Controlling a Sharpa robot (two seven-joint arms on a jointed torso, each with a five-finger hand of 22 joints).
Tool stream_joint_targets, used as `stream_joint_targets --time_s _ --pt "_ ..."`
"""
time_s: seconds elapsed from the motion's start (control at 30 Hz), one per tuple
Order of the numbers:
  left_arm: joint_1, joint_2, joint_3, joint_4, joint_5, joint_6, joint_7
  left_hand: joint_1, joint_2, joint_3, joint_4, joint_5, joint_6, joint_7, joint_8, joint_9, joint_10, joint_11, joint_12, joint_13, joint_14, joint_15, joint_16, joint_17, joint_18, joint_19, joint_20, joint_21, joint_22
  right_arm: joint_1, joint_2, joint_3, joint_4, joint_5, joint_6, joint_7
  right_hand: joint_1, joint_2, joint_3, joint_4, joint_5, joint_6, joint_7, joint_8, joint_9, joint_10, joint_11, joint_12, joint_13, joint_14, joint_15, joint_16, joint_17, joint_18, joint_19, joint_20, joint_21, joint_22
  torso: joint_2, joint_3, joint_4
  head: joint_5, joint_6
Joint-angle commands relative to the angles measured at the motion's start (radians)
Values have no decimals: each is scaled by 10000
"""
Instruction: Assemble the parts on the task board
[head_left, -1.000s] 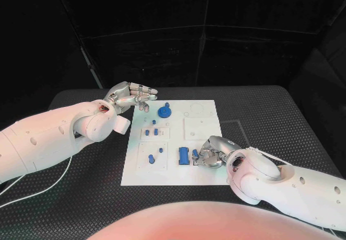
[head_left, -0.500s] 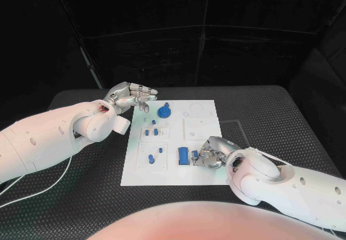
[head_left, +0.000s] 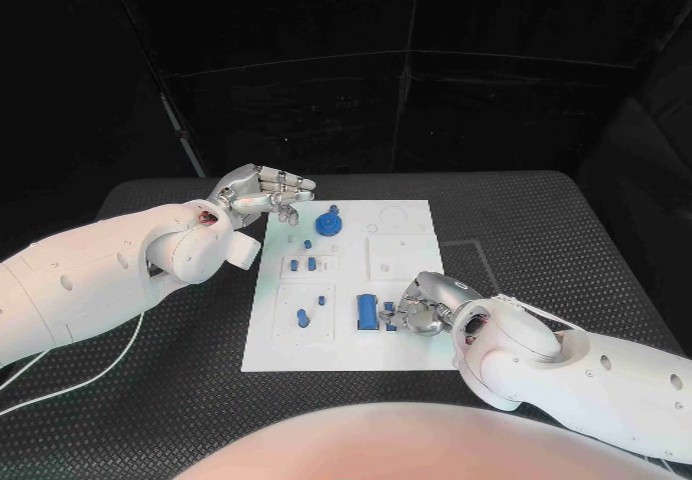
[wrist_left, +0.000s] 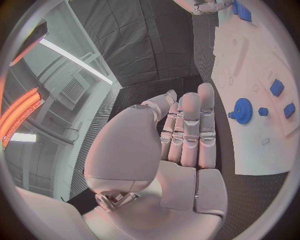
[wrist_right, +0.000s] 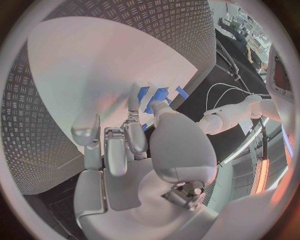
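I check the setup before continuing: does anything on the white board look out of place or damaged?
Nothing stands out. The task board lies flat on the table, and the blue parts rest on it, none spilled off. The blue gear sits near its far edge.

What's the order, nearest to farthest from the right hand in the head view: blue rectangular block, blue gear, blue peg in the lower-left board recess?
From the right hand:
1. Blue rectangular block, just beside its fingers.
2. Blue peg, lower-left recess of the task board.
3. Blue gear, far end, near the left hand.

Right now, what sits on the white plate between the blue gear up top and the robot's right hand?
In the head view, mostly bare white plate lies between the blue gear and the right hand, with small blue pegs off to the left.
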Motion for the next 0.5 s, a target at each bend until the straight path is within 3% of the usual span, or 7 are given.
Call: stream_joint_targets --time_s 0.03,0.1,0.17,0.37,0.5 --pt "15 8 9 11 42 130 -7 -10 59 -1 -32 -37 -42 -8 28 -6 -43 6 35 14 -75 30 -20 -16 137 -39 11 -50 -10 7 2 -5 25 -41 -116 126 -373 17 -405 7 -1332 -49 53 37 65 22 27 -66 -10 936 -40 31 2117 -177 -48 -19 -10 -47 -2 -5 -3 8 -1" --pt "15 11 9 10 42 136 -18 -5 66 4 -37 -32 -48 -5 27 -7 -54 8 38 13 -77 31 -17 -18 137 -38 12 -53 -12 7 -5 -5 12 -4 -134 141 -530 44 -734 13 -2240 -105 74 41 116 2 47 -93 -11 933 -26 23 2102 -170 -72 -9 -37 -81 1 -3 0 6 -1" --pt "15 13 9 8 42 142 -25 -5 66 4 -37 -32 -48 -5 27 -7 -54 8 38 13 -77 31 -17 -18 137 -38 12 -53 -12 7 -10 -5 7 24 -151 158 -621 93 -1036 21 -2755 -148 90 51 169 -9 64 -101 2 933 -10 23 2104 -166 -81 5 -47 -87 2 -2 1 -4 -1" --pt "15 20 9 -4 42 152 -36 -5 66 4 -37 -32 -48 -5 27 -7 -54 8 38 13 -77 31 -17 -18 137 -38 12 -53 -12 7 -34 -6 8 55 -168 197 -670 81 -1311 24 -2949 -198 107 55 218 -36 78 -149 -20 927 2 8 2073 -154 -118 18 -85 -144 0 -1 -2 -6 -1" --pt "14 26 9 -10 42 159 -38 -5 66 4 -37 -32 -48 -5 27 -7 -54 8 38 13 -77 31 -17 -18 137 -38 12 -53 -12 7 -110 -7 33 61 -132 262 -62 196 -1359 -37 -2835 -260 117 62 281 -58 91 -170 -10 921 13 -7 2045 -146 -142 31 -112 -171 -2 2 0 -9 -1"
